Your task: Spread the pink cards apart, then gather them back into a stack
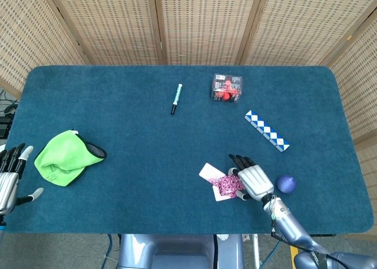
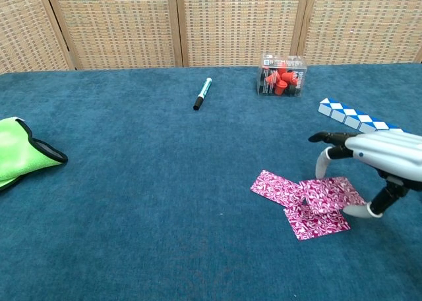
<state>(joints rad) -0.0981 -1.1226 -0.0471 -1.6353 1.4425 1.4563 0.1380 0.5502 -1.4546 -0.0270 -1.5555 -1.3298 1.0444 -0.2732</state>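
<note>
The desk (image 1: pixel 129 157), covered in dark blue cloth, stands in front of woven wicker screens (image 1: pixel 200 22). At its left edge a green cloth (image 1: pixel 62 157) lies crumpled. Far right lies a blue-and-white folding puzzle strip (image 1: pixel 267 130), and beyond it a clear box of red pieces (image 1: pixel 226 87). A teal marker (image 1: pixel 176 98) lies far centre. A small purple ball (image 1: pixel 285 183) sits near the right edge.

The right hand (image 2: pixel 376 163) arches over the pink cards (image 2: pixel 303 202), which lie near right of centre. One card is held just above the other two, partly covering them; fingertips (image 2: pixel 322 172) and thumb grip this top card's edges, carrying it above the cloth. The left hand (image 1: pixel 9 178) hangs off the near left edge, released, fingers spread, holding nothing.
</note>
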